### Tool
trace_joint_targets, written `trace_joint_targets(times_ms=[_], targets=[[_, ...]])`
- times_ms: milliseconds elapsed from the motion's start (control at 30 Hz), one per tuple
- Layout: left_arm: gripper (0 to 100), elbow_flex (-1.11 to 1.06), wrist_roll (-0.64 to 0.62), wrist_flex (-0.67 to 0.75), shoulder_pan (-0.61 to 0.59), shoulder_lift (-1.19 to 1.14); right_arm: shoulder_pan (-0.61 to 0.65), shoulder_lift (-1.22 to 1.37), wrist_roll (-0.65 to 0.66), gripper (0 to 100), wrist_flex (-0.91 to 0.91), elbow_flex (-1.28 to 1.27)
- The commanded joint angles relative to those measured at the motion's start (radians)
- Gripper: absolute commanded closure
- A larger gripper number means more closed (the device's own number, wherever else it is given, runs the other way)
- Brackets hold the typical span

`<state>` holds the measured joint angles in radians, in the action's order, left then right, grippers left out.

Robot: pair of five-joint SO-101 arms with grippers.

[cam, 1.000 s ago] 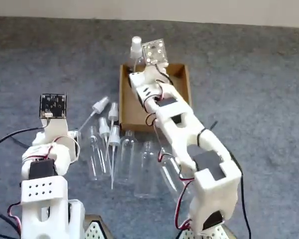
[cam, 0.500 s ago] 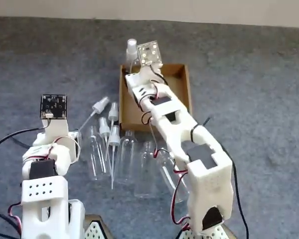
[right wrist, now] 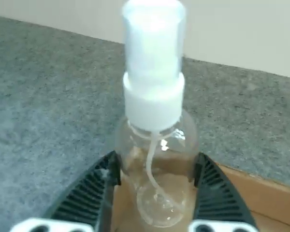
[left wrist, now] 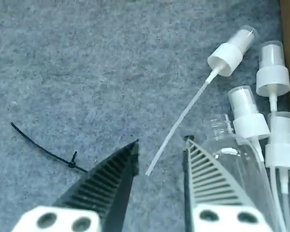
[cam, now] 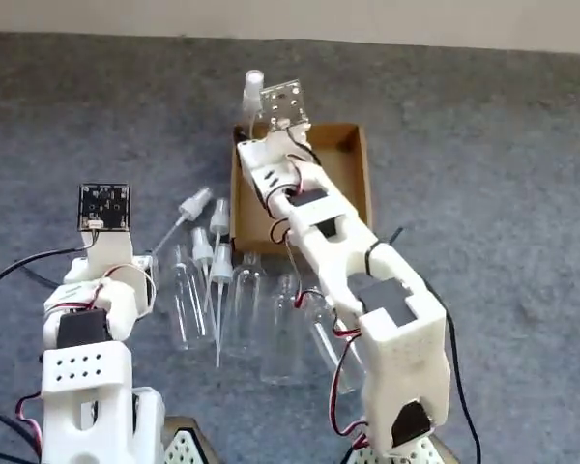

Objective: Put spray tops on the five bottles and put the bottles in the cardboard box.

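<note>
Right gripper [right wrist: 154, 166] opening around upright capped bottle [right wrist: 154, 135] at cardboard box's [cam: 356, 164] 11 o'clock corner; left gripper [left wrist: 160, 150], at box's 8 o'clock, jaws parted over loose spray top's [left wrist: 230, 48] tube.

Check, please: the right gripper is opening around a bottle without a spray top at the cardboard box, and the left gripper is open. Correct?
Not quite: the bottle in the right gripper has a spray top on it, as the right wrist view shows. It is at the cardboard box, and the left gripper is open.
</note>
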<state>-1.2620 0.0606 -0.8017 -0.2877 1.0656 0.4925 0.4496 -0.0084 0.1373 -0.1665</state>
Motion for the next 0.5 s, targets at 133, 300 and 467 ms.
trace_joint_targets(times_ms=[133,300,467], targets=[[85,0.002,0.002,0.025,-0.012,0.016,0.03,-0.021,-0.008,76.9,-0.045,0.045],[85,0.002,0.002,0.025,-0.012,0.016,0.03,-0.022,-0.009,69.8,-0.051,0.045],[85,0.002,0.002,0.025,-0.012,0.016,0.028,-0.027,-0.009,67.2,-0.151,0.054]])
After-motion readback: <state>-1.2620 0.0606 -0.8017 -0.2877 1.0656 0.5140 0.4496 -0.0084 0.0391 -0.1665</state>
